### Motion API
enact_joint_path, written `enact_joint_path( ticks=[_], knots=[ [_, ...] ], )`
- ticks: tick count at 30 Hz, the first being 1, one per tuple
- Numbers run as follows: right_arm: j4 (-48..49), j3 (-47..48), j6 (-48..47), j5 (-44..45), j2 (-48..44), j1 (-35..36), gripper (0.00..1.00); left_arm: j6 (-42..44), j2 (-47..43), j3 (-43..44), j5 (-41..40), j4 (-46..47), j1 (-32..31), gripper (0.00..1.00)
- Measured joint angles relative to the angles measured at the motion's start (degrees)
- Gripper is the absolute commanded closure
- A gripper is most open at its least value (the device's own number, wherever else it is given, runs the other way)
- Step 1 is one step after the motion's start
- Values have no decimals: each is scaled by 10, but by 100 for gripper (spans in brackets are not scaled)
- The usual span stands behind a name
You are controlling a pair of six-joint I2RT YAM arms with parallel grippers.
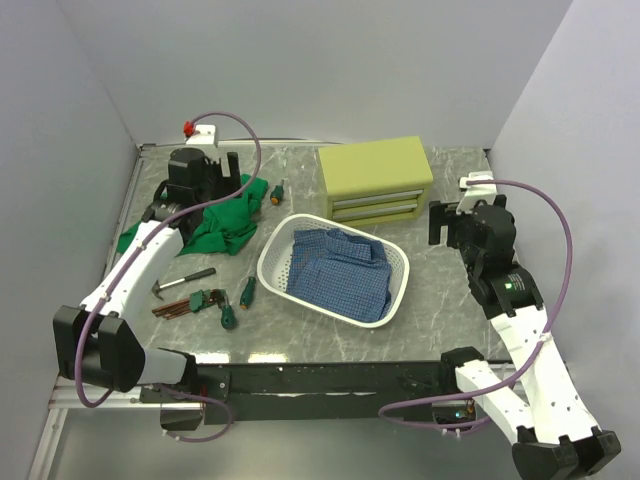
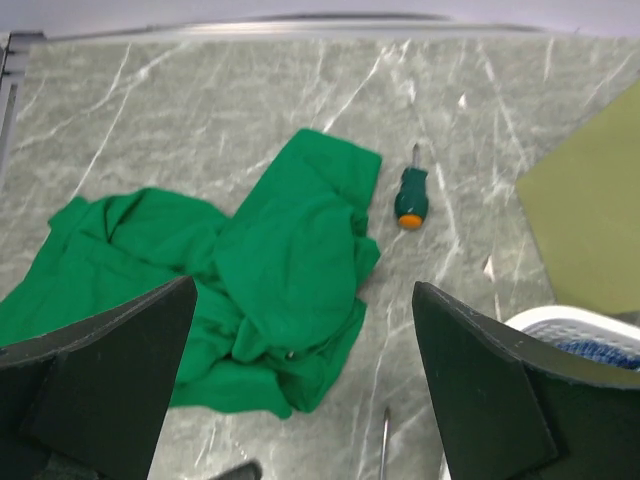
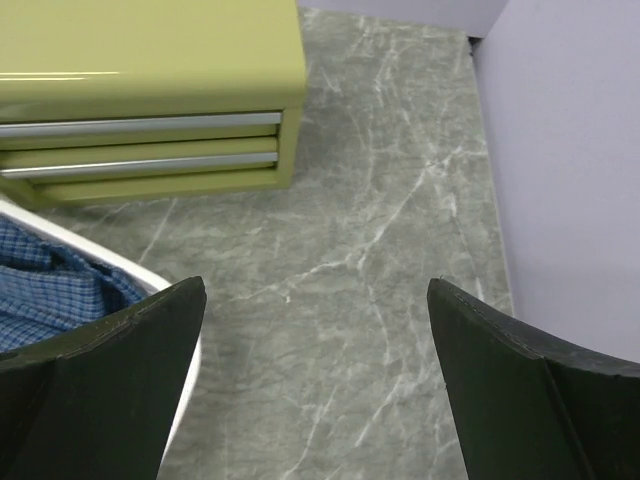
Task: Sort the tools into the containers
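Both grippers hang wide open, holding nothing. I see my left gripper (image 2: 303,300) over the green cloth (image 2: 290,265) left of the chest (image 1: 375,178), and my right gripper (image 3: 315,290) right of it. One screwdriver (image 1: 277,192) lies just left of the chest. The hammer (image 1: 185,280), hex keys (image 1: 188,305) and two more screwdrivers (image 1: 247,291) lie well to its near-left.

In the left wrist view the chest (image 2: 590,220) and the basket (image 2: 570,322) run off the right edge, and a thin metal shaft (image 2: 386,440) leaves the bottom, its handle unseen. From above, the hex keys (image 1: 175,308) are too small to count.
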Motion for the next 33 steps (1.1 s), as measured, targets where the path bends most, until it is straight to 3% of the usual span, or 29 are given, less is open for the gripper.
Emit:
enact_joint_path(
  ticks=[4,5,7,8,9,10,11,13,14,23,33],
  knots=[
    [-1,-1,0,-36,0,0,2,6,0,0,-4,-35,2,4],
    [-1,-2,-7,-50,0,0,10,13,-1,0,2,-48,6,4],
    [0,-7,-24,-86,-6,0,33,29,-1,1,28,-83,12,4],
    [2,-15,-31,-112,-12,0,62,37,1,3,40,-108,16,3],
    [2,-21,-39,-127,-17,0,79,42,3,5,48,-127,19,8],
    [-1,-26,-46,-147,-21,0,94,51,6,6,58,-145,23,15],
    [-3,-28,-49,-163,-20,0,100,56,7,6,66,-158,27,41],
    [-5,-28,-52,-188,-9,0,100,72,6,-8,82,-169,34,76],
    [-8,-26,-51,-198,3,0,100,76,3,-19,86,-167,37,99],
    [-4,-6,-13,-220,108,0,100,121,6,-109,113,-164,33,99],
    [5,34,13,-182,108,-5,100,134,188,-44,167,-148,-45,99]
  ],
)
